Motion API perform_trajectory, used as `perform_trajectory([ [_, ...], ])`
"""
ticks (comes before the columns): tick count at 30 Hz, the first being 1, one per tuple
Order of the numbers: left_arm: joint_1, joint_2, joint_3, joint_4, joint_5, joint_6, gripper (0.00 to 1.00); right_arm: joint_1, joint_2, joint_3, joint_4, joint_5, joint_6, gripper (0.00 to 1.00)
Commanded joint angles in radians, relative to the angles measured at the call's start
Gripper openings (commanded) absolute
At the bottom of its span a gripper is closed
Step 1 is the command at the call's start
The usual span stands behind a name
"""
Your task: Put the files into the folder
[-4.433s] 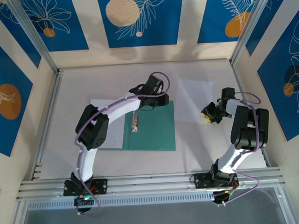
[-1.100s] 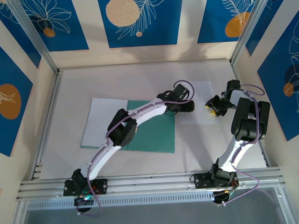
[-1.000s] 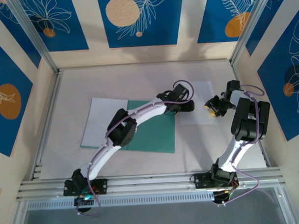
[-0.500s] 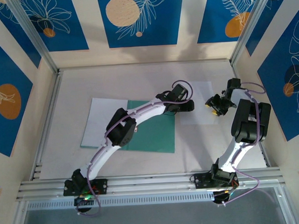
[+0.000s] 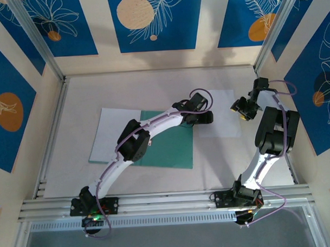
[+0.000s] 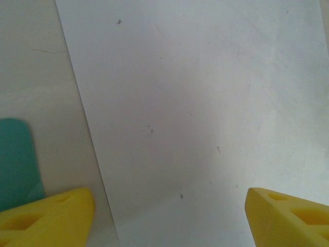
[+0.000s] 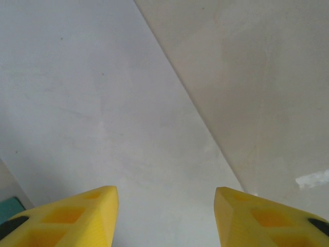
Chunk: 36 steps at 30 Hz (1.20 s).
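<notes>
**Both pincers apart at the right-hand sheet**

Your left arm (image 5: pixel 138 138) reaches in a long diagonal from its base at the near left, across the folder (image 5: pixel 168 148), with its wrist over the folder's far right corner. The left pincer (image 5: pixel 206 117) points at the right-hand sheet (image 5: pixel 222 121). In its wrist view the two yellow fingers (image 6: pixel 51 216) stand wide apart at the bottom corners with nothing between them. The sheet's left edge runs below, and a rounded teal folder corner sits beside the left finger, a strip of bare surface parting it from the paper.

Your right arm (image 5: pixel 274 136) stands folded, elbow high and forearm doubled back toward the far wall. The right pincer (image 5: pixel 242 106) hangs at that sheet's right edge. Its jaws are apart too and hold nothing. Beneath them the wrist view shows the white paper, its edge cutting diagonally across the bare surface.

The folder lies flat at the middle of the pale worktop (image 5: pixel 153 86). The left-hand sheet (image 5: pixel 114 133) overlaps its left part, with a thin teal strip showing along the sheet's near edge.

Cream walls close the worktop in on three sides, hung with blue panels (image 5: pixel 150 21) printed with white leaves and orange discs. Aluminium posts (image 5: pixel 40 44) slant up at the far corners. A slotted aluminium rail (image 5: pixel 167 199) along the near edge carries both arm bases.
</notes>
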Motion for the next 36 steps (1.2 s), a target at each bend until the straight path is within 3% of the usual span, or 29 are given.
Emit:
perform_trajectory([
  [1,-0.004,-0.011,0.012,-0.114,0.005,-0.023,0.78,-0.013,0.040,0.037,-0.051,-0.055,-0.030,0.54],
  [15,-0.001,-0.001,0.014,-0.068,0.074,-0.068,0.77,-0.008,0.119,0.057,-0.081,-0.069,-0.038,0.53],
  [26,-0.001,0.001,0.011,-0.056,0.094,-0.083,0.78,0.040,0.130,0.058,-0.113,0.038,-0.044,0.52],
  [36,0.000,-0.002,0.009,-0.050,0.117,-0.086,0.81,0.055,0.122,0.025,-0.096,-0.083,-0.043,0.50],
])
